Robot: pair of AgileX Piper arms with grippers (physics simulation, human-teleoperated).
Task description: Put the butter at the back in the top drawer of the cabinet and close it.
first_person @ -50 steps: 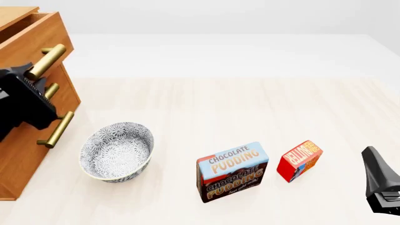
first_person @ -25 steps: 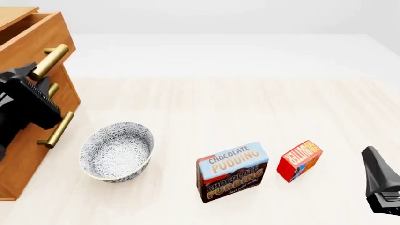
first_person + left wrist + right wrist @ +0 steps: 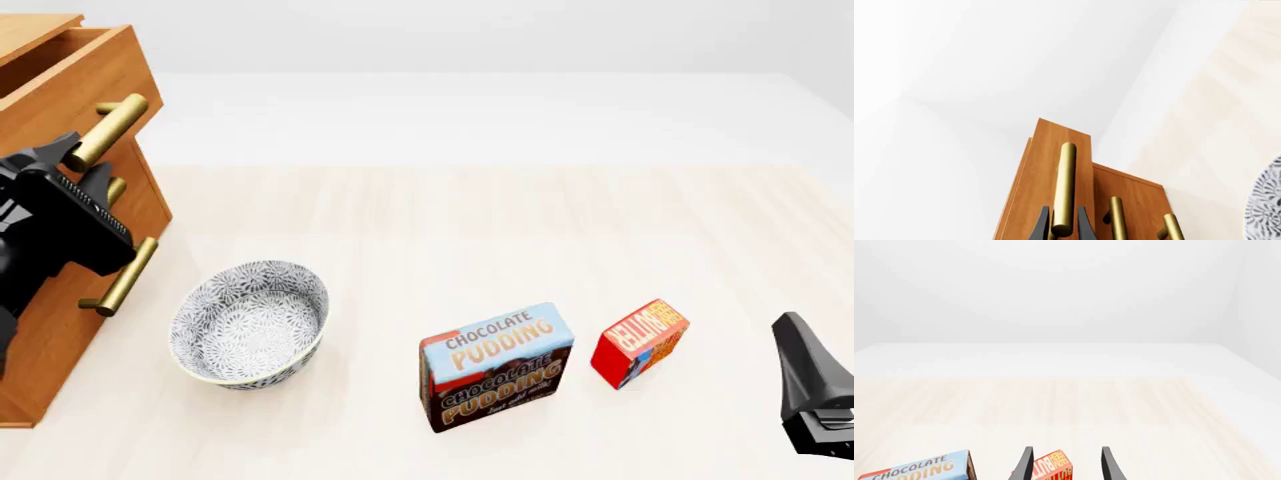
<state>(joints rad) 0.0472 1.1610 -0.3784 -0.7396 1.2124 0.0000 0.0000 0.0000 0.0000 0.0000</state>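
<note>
The front camera looks forward and down over the pale wooden table [image 3: 441,230]. The left wrist camera sits close to the light-brown 3-drawer cabinet [image 3: 1047,170], also seen from the front.

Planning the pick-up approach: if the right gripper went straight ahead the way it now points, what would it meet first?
Most likely the butter: in the right wrist view it sits between the open fingers of the right gripper, just ahead. Beyond it only bare table shows. How far ahead it lies is unclear.

Cabinet [image 3: 54,300] cut off at left edge
</note>
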